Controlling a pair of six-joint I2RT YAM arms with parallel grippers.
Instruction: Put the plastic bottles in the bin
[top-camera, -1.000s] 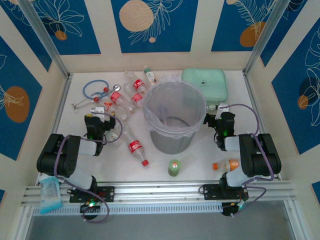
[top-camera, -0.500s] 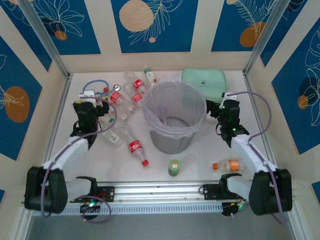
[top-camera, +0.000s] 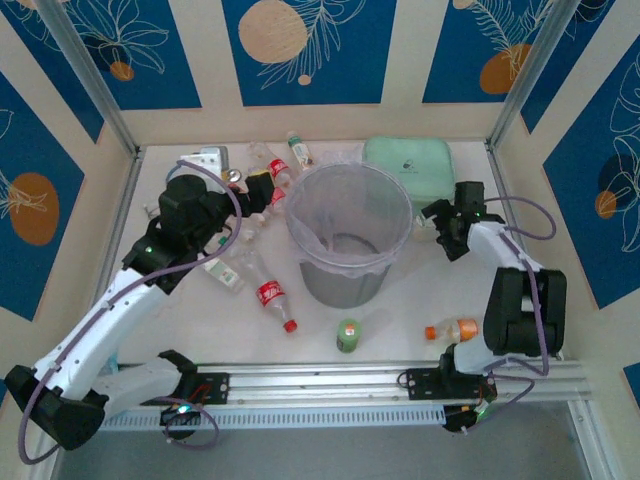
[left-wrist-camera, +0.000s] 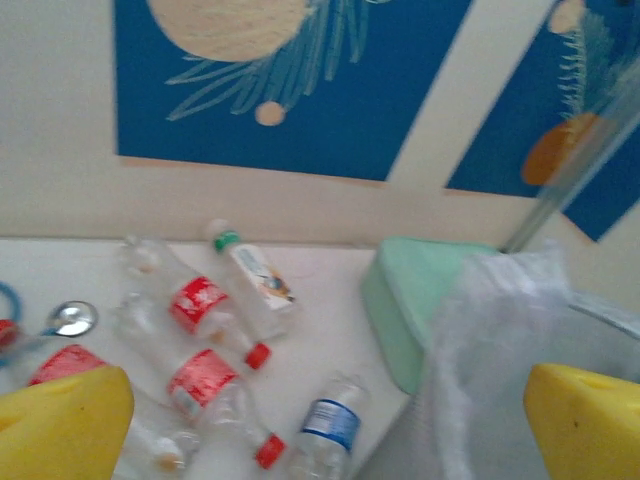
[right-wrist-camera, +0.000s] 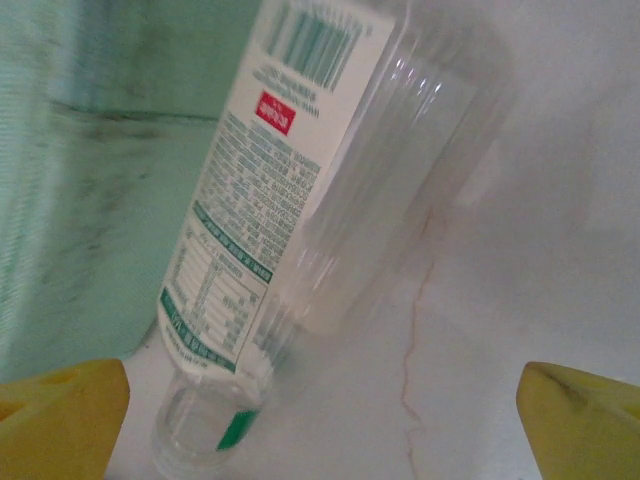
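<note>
The bin (top-camera: 341, 283), a round grey tub with a clear bag liner, stands mid-table. Several plastic bottles lie left of it, among them two red-labelled ones (left-wrist-camera: 198, 303) (left-wrist-camera: 202, 380), a white-labelled one (left-wrist-camera: 256, 278) and a blue-labelled one (left-wrist-camera: 329, 424). My left gripper (top-camera: 266, 189) hangs open above this cluster, beside the bin's left rim, holding nothing. Another red-labelled bottle (top-camera: 271, 294), a green one (top-camera: 348, 335) and an orange one (top-camera: 452, 329) lie nearer the front. My right gripper (right-wrist-camera: 320, 430) is open low over a clear bottle with a white and green label (right-wrist-camera: 290, 190), whose end lies between the yellow fingertips (right-wrist-camera: 60, 420).
A mint-green zip case (top-camera: 410, 168) lies at the back right, touching the bin's far side and next to the right gripper's bottle. A stethoscope (left-wrist-camera: 62, 320) lies at the back left. Walls close in the table on three sides.
The left arm has risen and reached toward the back. The left gripper swung over the bottles left of the bin; the right one stayed low and turned beside the mint case. Both stayed open.
</note>
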